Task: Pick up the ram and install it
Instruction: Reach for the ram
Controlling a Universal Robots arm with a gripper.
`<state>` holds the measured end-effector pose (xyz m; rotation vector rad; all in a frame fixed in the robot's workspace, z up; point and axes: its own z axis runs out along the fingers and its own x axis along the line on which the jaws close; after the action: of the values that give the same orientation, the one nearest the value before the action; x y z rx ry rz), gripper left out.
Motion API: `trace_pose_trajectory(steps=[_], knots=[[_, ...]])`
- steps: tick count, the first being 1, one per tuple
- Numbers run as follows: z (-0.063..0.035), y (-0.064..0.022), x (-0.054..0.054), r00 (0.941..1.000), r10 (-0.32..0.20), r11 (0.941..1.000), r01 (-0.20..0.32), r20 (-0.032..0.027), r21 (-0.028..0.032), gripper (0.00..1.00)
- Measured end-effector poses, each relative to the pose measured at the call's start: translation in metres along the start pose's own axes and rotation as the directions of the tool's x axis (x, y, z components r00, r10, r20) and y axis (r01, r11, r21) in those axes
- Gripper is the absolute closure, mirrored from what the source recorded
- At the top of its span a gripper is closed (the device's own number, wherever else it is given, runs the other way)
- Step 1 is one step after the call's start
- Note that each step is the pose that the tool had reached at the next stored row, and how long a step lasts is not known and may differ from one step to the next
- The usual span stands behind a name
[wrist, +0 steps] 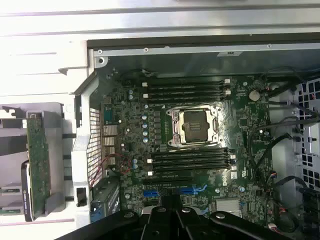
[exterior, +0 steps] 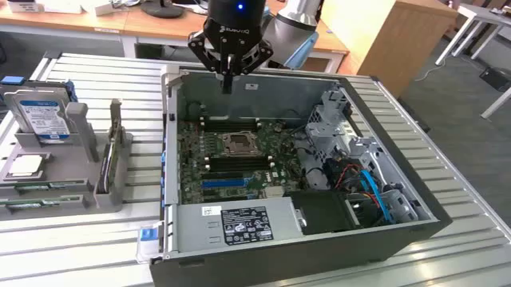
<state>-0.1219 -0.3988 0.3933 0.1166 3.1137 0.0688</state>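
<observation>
The hand (exterior: pixel 227 81) hangs over the open computer case (exterior: pixel 415 179), close to its back wall and above the green motherboard (wrist: pixel 150 130). Its fingers look pressed together with nothing between them. The ram (wrist: pixel 38 160) stands outside the case in a grey holder (exterior: pixel 76 116) on the table (exterior: pixel 80 251), just beside the case on the exterior view's left.

A long green circuit-board ram (wrist: pixel 37 160) stands on edge in the grey holder (wrist: pixel 54 119), beside the open computer case (wrist: pixel 82 150)
</observation>
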Motion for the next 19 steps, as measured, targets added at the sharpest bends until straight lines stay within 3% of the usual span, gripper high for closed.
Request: trace_pose_trajectory(steps=[12,19], knots=[[0.0001,0.0000,0.000,1.0000,0.000,1.0000,0.000,0.0002,-0.0002,0.89],[-0.0002,-0.0009,0.012,1.0000,0.000,1.0000,0.000,0.0000,0.0000,0.89]])
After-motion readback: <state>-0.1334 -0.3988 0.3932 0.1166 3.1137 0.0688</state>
